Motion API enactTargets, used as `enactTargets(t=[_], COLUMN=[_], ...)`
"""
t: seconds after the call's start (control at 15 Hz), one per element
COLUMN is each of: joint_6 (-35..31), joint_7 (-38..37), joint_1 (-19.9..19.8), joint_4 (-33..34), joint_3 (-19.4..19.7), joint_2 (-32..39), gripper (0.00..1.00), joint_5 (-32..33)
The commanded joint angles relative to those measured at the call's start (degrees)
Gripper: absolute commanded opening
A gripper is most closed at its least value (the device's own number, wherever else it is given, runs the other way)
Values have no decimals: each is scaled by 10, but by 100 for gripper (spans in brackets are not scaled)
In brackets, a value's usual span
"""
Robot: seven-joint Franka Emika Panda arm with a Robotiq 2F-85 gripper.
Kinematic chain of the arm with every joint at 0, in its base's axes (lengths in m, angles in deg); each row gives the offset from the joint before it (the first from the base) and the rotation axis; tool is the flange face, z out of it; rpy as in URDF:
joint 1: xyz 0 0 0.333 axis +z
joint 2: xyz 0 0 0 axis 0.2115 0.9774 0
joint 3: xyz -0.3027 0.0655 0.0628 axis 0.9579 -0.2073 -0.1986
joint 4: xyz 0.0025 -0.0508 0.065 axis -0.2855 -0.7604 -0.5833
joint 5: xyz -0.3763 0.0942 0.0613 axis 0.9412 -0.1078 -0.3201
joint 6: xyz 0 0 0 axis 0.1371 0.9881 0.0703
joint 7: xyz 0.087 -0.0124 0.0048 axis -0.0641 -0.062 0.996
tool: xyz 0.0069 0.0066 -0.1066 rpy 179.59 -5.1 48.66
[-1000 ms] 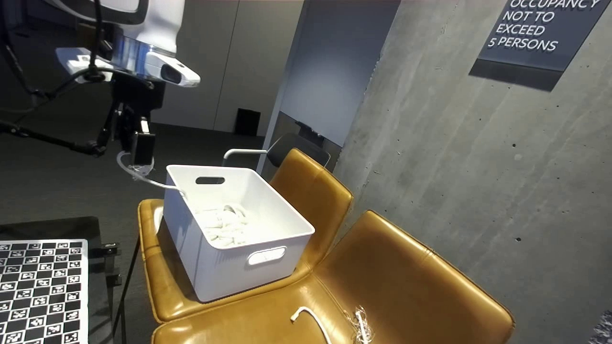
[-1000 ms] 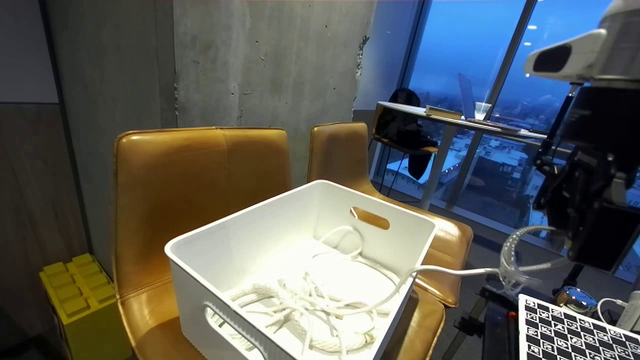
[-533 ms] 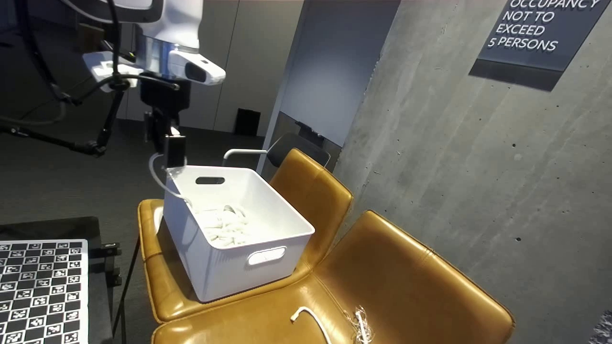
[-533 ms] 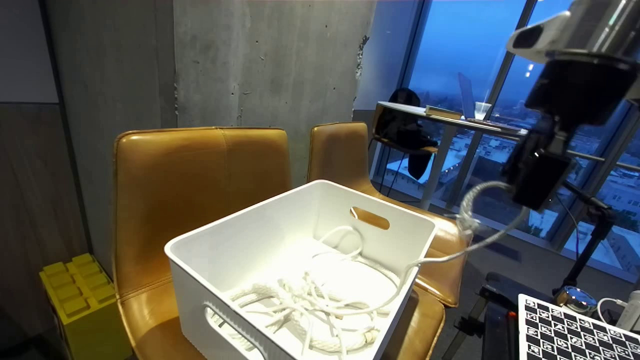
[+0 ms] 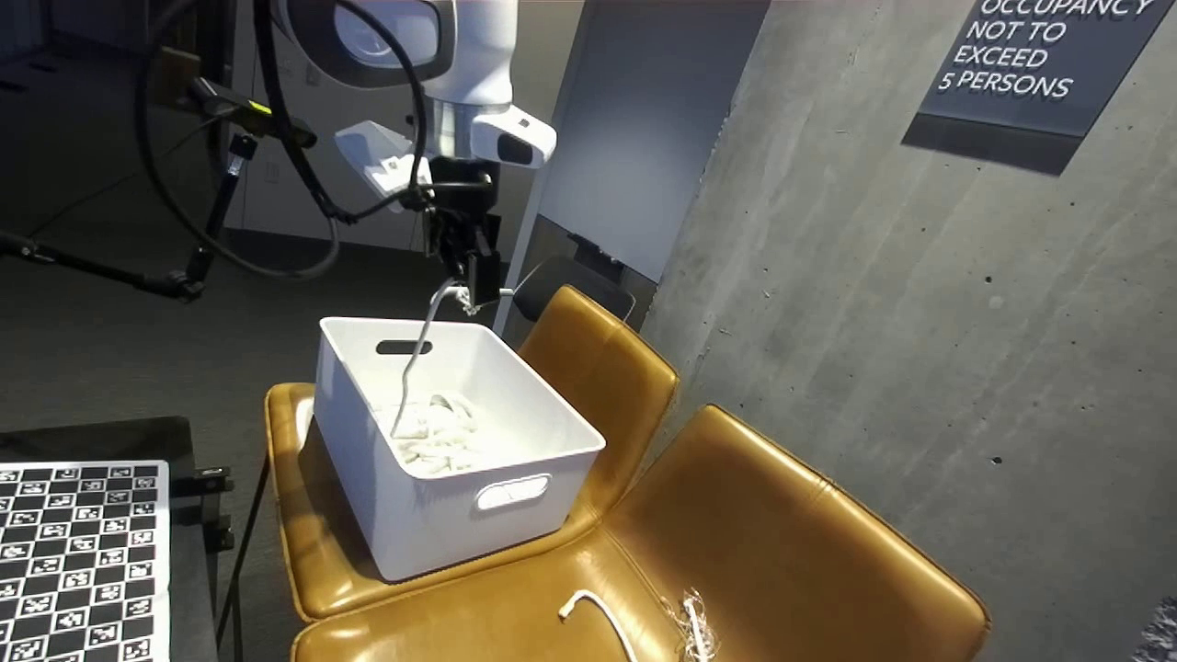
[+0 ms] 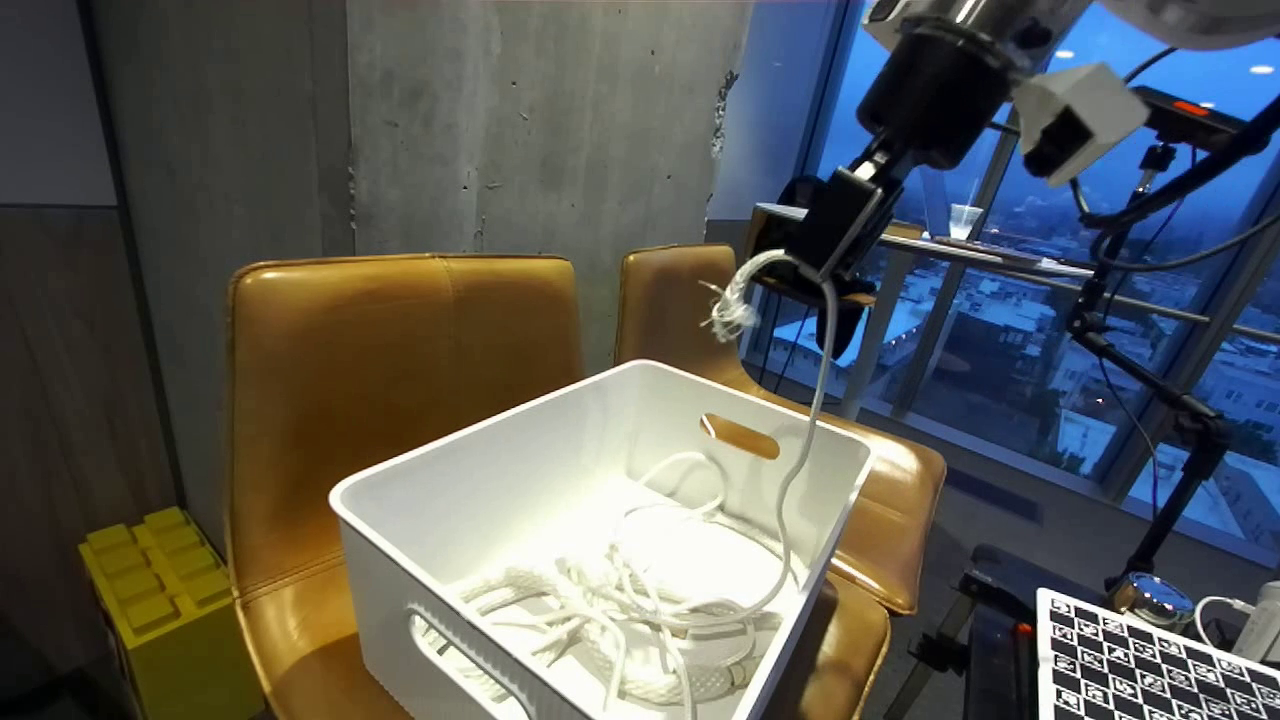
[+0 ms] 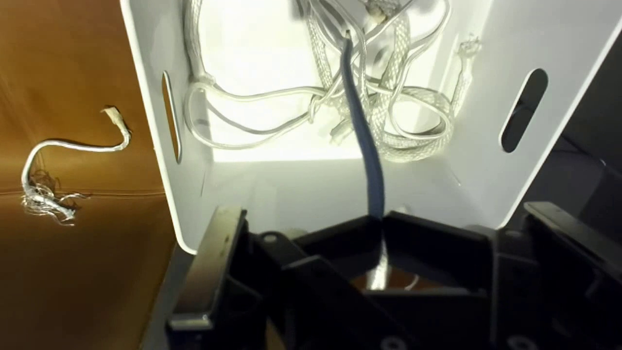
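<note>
Rope [image 7: 363, 132] hangs from the gripper [image 7: 382, 219], jaws pinching it near its frayed tail [image 6: 735, 303], and drops inside the edges of the bin [image 7: 311, 189] to a tangle [image 7: 408, 148]; a snag there could tug the bin or slip the grip.

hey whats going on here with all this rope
The robot's hand is shut on a pale cord, holding it up higher than the rim of a white bin. One frayed end hangs free beside the hand; the other way, the cord runs down to a tangle of rope in the bin. A short, frayed scrap lies outside it, on a tan chair.
</note>
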Motion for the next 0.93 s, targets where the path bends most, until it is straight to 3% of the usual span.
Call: enactTargets(t=[0.0, 0.27, 0.6, 0.87], joint_6=[-16, 8, 64, 88], joint_7=[12, 34, 114, 146], joint_1=[-9, -29, -96, -156], joint_4=[48, 72, 135, 210], joint_3=[-3, 3, 45, 75], joint_2=[63, 84, 123, 198], gripper=[33, 60, 99, 100], joint_5=[-7, -31, -84, -105])
